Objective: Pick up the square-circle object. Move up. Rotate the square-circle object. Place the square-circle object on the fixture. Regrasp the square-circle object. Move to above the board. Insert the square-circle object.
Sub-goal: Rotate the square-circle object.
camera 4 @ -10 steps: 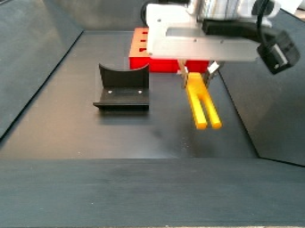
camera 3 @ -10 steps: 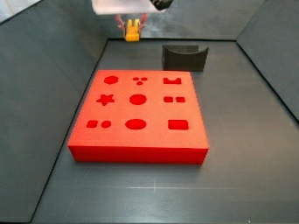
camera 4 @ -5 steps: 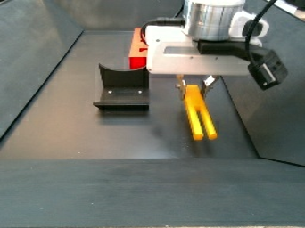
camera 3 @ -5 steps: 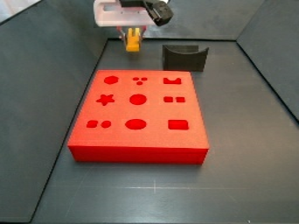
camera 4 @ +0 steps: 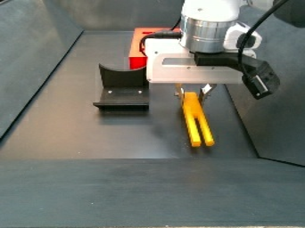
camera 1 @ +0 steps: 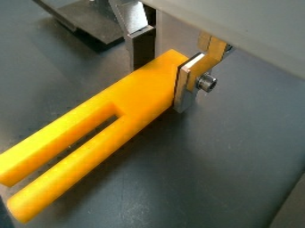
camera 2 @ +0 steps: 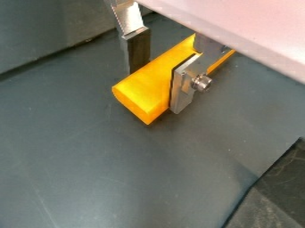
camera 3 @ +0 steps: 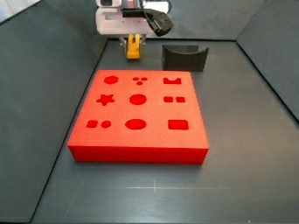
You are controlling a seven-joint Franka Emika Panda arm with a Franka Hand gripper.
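The square-circle object (camera 1: 107,134) is a long yellow-orange bar, forked at one end, held just above the dark floor (camera 4: 197,120). In both wrist views my gripper (camera 1: 165,82) is down over its solid end (camera 2: 149,85), one finger on each side. One silver plate (camera 2: 183,85) lies against the bar's side and the other finger (camera 2: 135,49) holds it from the other side. The gripper (camera 2: 159,85) is closed on the bar. In a side view it hangs behind the red board (camera 3: 158,112) and left of the fixture (camera 3: 184,58). The fixture (camera 4: 121,87) stands bare.
Dark walls ring the floor. In a side view the bar (camera 3: 133,45) hangs near the back wall, between the board's far edge and the wall. The board's corner (camera 4: 141,53) shows behind the gripper body (camera 4: 194,89).
The gripper has come down with the bar held between its fingers. The bar is lower than it was, just above the floor.
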